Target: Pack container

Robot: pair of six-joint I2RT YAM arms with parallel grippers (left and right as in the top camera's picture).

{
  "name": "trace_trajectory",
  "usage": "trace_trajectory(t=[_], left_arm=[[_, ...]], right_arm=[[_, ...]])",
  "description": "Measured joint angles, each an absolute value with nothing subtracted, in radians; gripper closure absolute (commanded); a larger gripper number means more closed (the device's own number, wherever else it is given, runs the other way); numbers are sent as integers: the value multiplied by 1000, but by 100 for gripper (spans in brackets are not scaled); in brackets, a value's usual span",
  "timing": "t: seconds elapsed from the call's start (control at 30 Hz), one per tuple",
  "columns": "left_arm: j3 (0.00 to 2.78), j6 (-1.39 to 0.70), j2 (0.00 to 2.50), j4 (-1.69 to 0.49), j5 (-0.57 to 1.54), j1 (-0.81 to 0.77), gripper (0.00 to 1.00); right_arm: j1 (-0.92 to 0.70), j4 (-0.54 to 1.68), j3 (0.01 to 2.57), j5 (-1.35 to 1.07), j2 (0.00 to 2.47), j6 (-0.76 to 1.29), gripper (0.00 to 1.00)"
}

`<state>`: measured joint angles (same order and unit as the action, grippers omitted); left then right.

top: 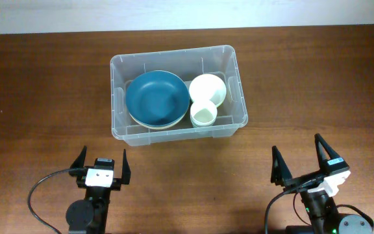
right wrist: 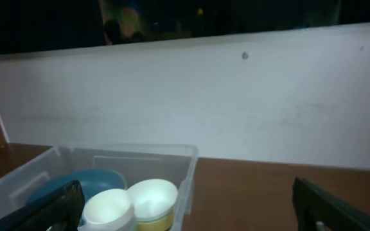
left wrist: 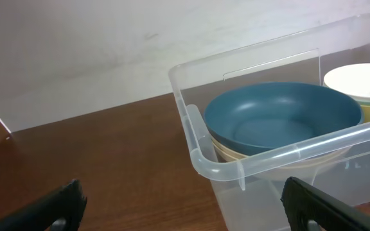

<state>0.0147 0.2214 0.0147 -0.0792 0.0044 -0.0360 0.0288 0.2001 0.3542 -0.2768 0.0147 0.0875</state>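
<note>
The container, a clear plastic bin with a rolled rim, stands at the table's middle back. Inside lie a blue bowl stacked on a cream one, a white bowl and a small white cup. My left gripper is open near the front left, its fingertips short of the bin's near wall. My right gripper is open at the front right, clear of the bin. In the left wrist view the bin's corner and blue bowl fill the right half. The right wrist view shows the bin low at left.
The brown wooden table runs to a white wall behind the bin. Black cables trail from both grippers at the front edge.
</note>
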Motion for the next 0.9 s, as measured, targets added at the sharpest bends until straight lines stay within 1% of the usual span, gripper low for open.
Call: trace_trajectory(t=[0.2, 0.37, 0.73, 0.9], left_arm=[[15, 221, 15, -79, 4, -36, 0], [15, 221, 15, -79, 4, -36, 0], [15, 221, 15, -79, 5, -36, 0], [15, 221, 15, -79, 5, -36, 0]], right_arm=[[29, 161, 323, -270, 15, -48, 1], [29, 71, 243, -263, 15, -106, 1], [29, -139, 57, -263, 14, -104, 1], [23, -155, 16, -263, 14, -103, 1]])
